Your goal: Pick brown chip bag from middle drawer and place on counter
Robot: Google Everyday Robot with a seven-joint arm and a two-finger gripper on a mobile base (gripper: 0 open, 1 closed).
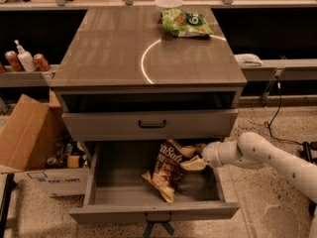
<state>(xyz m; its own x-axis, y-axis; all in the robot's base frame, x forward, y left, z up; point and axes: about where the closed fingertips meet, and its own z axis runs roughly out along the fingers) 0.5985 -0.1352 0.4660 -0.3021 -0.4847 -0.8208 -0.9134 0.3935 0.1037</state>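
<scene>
Looking into the middle drawer (pixel 124 182), you are seeing the gripper (pixel 193 157) entering from 3 o'clock, fingers spread at the brown chip bag (pixel 166 171). The bag is lying at the gripper's 8 o'clock, its long axis running 1 to 7 o'clock, with the counter (pixel 109 58) sitting at 12.

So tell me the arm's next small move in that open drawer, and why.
Probably firm up the hold of the tool on the crinkly brown chip bag before lifting. The tool sits inside the open grey metal drawer, against the bag's upper right edge, while the bag rests on the drawer floor, well below the glossy grey-brown counter. Whether the hold is firm cannot be seen.
</scene>
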